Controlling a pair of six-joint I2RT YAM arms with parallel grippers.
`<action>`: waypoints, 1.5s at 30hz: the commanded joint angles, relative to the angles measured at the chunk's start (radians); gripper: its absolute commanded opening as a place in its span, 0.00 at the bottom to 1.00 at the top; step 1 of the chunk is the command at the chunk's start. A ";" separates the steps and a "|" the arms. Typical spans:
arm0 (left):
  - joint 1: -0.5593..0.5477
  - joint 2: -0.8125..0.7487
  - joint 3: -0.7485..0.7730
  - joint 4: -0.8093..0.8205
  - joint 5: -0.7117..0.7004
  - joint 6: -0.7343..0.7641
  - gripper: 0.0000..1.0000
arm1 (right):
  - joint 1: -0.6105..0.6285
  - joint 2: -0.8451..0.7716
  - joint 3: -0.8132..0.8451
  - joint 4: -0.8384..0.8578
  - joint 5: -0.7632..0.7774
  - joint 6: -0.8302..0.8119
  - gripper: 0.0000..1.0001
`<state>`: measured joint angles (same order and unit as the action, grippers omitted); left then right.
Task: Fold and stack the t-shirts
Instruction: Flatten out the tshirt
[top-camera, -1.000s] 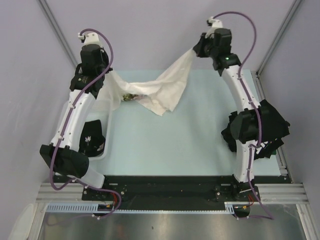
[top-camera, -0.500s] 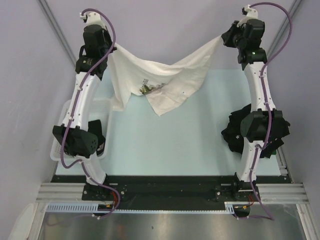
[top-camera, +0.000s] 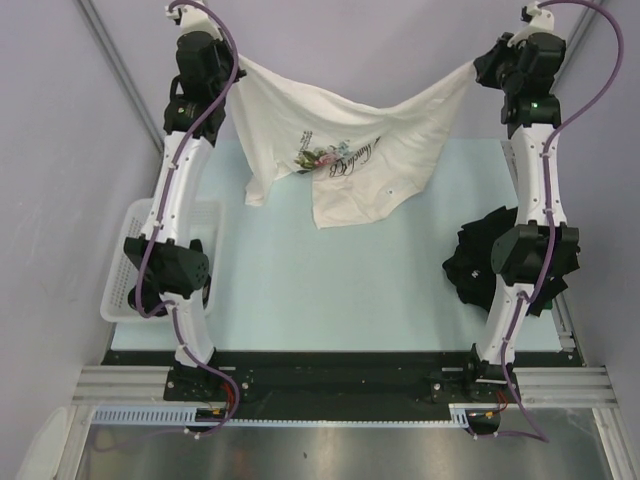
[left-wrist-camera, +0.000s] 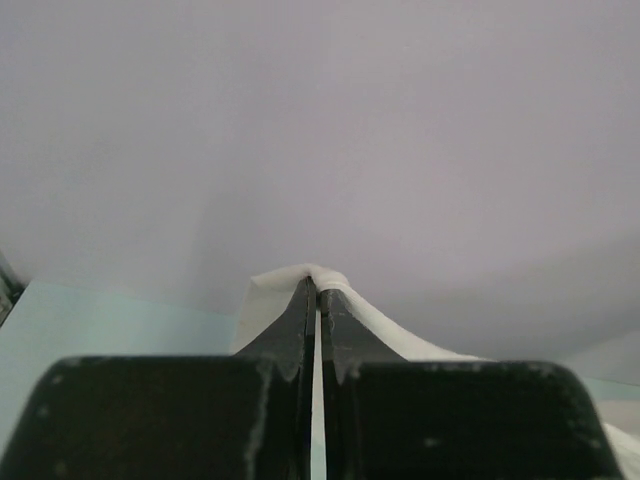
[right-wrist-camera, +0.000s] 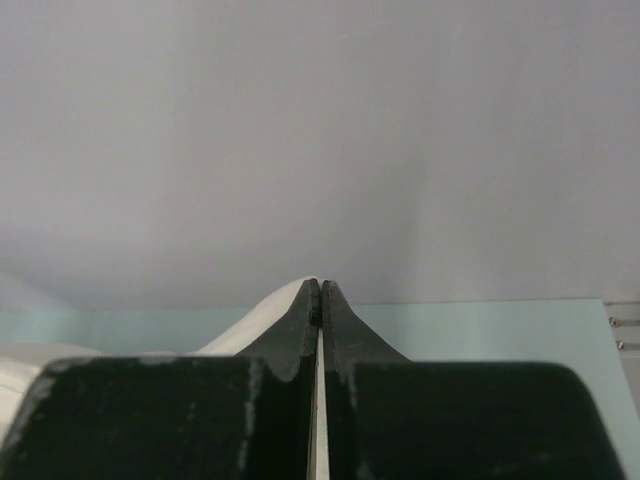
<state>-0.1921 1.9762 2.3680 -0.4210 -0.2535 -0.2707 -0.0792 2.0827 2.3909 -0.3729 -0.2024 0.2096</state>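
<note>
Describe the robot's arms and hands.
The left arm and right arm are white curved tubes with black joints and a purple cable clipped alongside. The right arm shows a green light. The left hand and right hand have flat black fingers.

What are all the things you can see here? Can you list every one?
table: one, pale blue-green, fills the middle.
cream t-shirt: one, cream-white with a colourful print, held up and spread out at the far end.
black t-shirts: a heap, number unclear, black, near the table's right edge.
basket: one, white mesh, at the table's left edge.
arms: two, white and black, left arm on the left side, right arm on the right side.
claws: two, black, left claw and right claw, each shut on a top corner of the cream t-shirt.
</note>
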 joint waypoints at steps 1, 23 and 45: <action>-0.021 0.030 0.096 0.080 -0.012 -0.012 0.00 | -0.048 -0.073 0.062 0.080 -0.014 0.028 0.00; 0.022 -0.068 0.079 0.198 -0.108 0.090 0.00 | -0.097 -0.055 0.186 0.275 -0.114 0.117 0.00; 0.033 -0.146 -0.131 0.439 -0.179 0.171 0.00 | -0.096 -0.007 0.140 0.315 -0.126 0.128 0.00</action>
<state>-0.1741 1.7859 2.2517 0.0128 -0.4416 -0.0616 -0.1696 2.0624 2.5637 -0.0959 -0.3492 0.3264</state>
